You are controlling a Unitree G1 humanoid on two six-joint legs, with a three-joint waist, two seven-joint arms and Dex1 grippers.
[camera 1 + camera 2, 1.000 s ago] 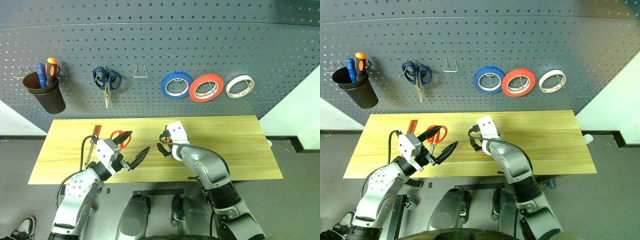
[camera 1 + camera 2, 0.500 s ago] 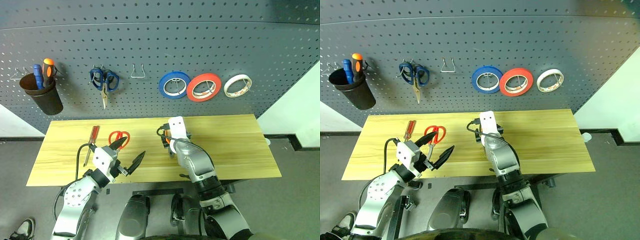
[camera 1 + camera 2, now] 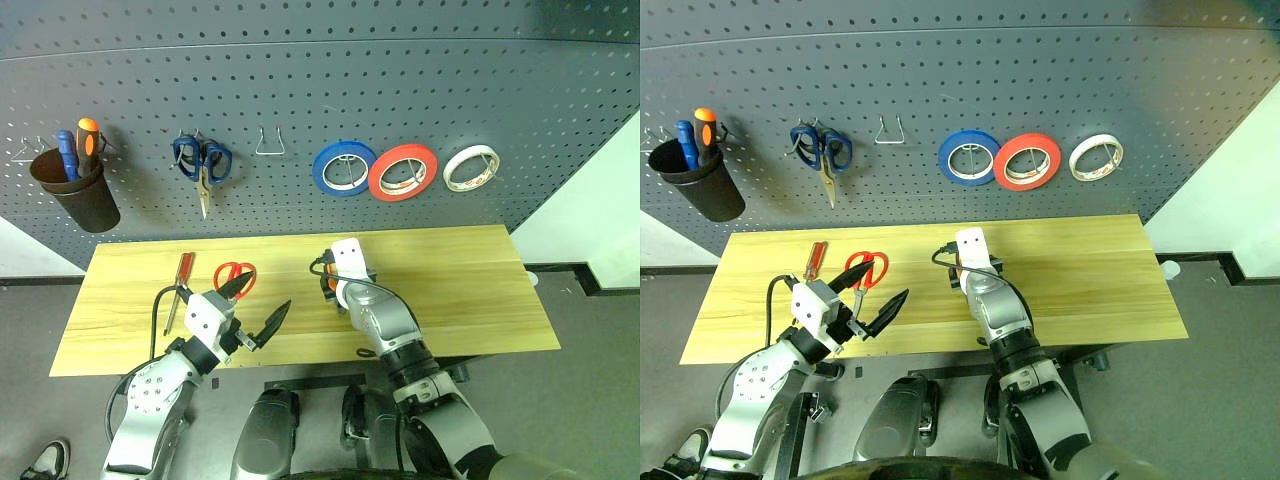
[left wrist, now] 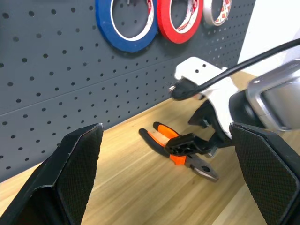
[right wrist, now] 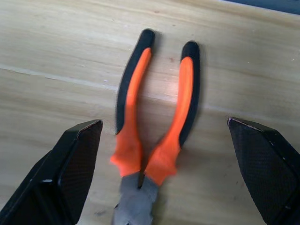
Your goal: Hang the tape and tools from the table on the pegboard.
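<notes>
Tape's up on the pegboard (image 3: pixel 420 80), three tools to go.
The red tape (image 3: pixel 403 172) hangs on its hook; the pliers (image 5: pixel 157 122) lie on the table (image 3: pixel 470 290) between the right gripper (image 5: pixel 159 178) fingers, spread wide; scissors (image 3: pixel 235 277) and screwdriver (image 3: pixel 181 284) wait beyond the left gripper (image 3: pixel 258 308) fingers, wide and empty.

Hanging up top: blue-handled scissors (image 3: pixel 202 160), blue roll (image 3: pixel 344 168), white roll (image 3: pixel 470 167). Sitting in a dark cup (image 3: pixel 75 190): blue and orange-handled screwdrivers (image 3: pixel 77 146). Empty wire hook (image 3: pixel 270 143) dangling between.
</notes>
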